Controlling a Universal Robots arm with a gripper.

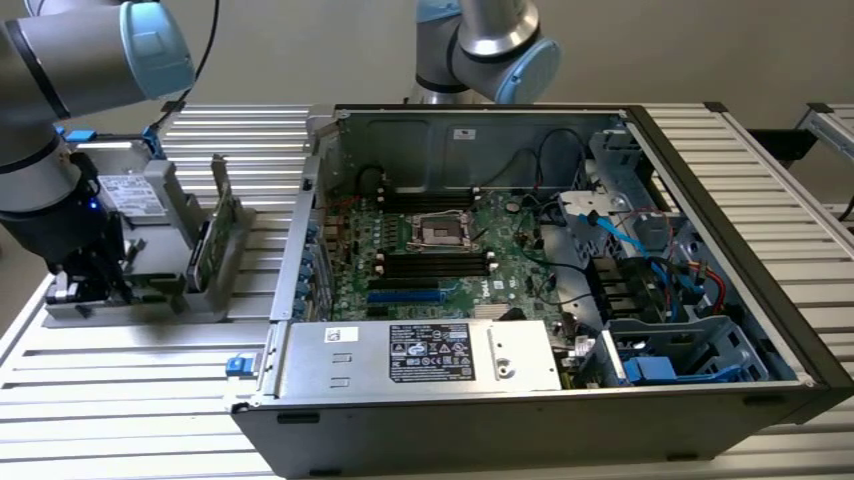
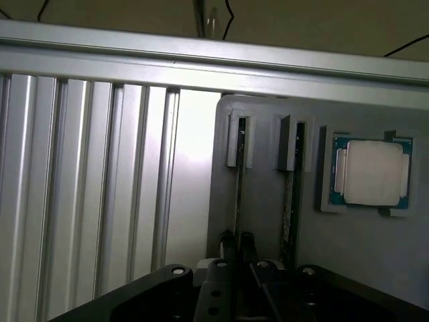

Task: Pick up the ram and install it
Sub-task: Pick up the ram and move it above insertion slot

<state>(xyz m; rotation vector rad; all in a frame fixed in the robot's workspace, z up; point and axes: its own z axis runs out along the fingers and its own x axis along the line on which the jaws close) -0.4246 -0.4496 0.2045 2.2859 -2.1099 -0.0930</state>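
Jaws pinched narrow on the ram [image 2: 238, 194], upright in grey holder [image 2: 265, 215] slot, arm [image 1: 40, 170] pointing straight down

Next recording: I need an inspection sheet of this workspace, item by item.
Surface: ribbed aluminium table carrying a grey holder and an open computer case.
Job's things: the ram stands edge-on in a holder slot; the motherboard lies exposed in the case.
Clutter: second board in the adjacent slot; processor chip in its recess.
Grippers: pincer closed on the ram's edge, with the ram seated in its slot.
Cables: blue cables inside the case.
Surroundings: plain wall; another robot arm behind the case.
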